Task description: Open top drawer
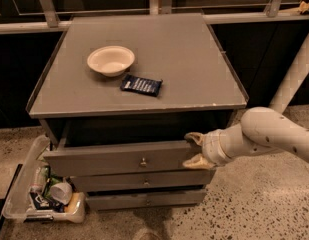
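**Top drawer out, claw at its right end**

Bare speckled floor [264, 204] lies open below and to the right of the claw [195, 150]. The white arm [274, 134] reaches in from the right, roughly level. The claw, fingers [194, 138] spread apart, sits against the right end of the top drawer [119, 159]. The drawer juts out toward me, long axis left to right. Up and left on the desk [194, 59] lie a packet [141, 85], then a bowl [110, 60].

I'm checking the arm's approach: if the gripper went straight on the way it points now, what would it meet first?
The gripper points left at the right end of the top drawer. It would probably meet that drawer's front panel first, though depth is unclear.
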